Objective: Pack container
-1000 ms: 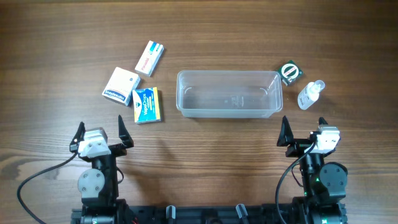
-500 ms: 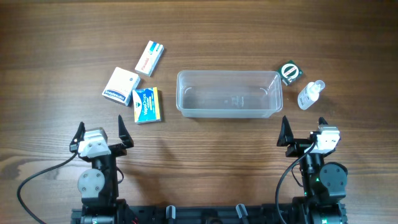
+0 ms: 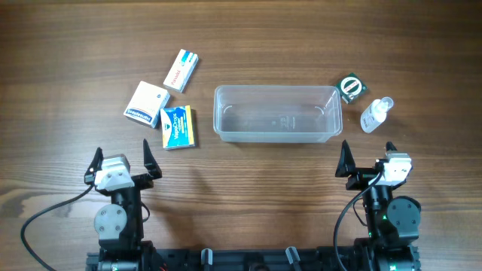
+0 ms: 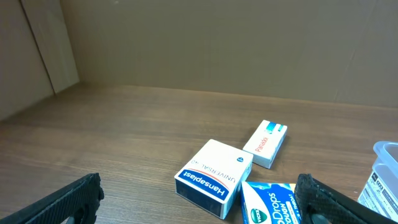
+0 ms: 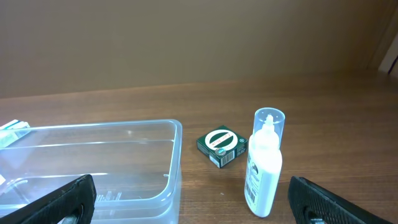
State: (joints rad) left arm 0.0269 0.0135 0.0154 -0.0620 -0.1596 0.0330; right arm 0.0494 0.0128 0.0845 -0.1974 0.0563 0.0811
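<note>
Evidently pre-start: nothing in container [image 3: 248, 113] yet. Spread wide, empty: left fingers [image 3: 149, 158], right fingers [image 3: 345, 158]. Next: reach blue box [image 3: 178, 126] w/ left.

The surface [image 3: 263, 30] carried one clear container [image 3: 277, 113], one small bottle [image 3: 376, 114] and four little packs in all: one white-and-red box [image 3: 181, 70], one white-and-blue box [image 3: 146, 104], one blue box [image 3: 178, 126] and one dark green box [image 3: 351, 87].

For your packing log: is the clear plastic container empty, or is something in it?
Empty: the container shows only its bare clear floor from overhead.
</note>
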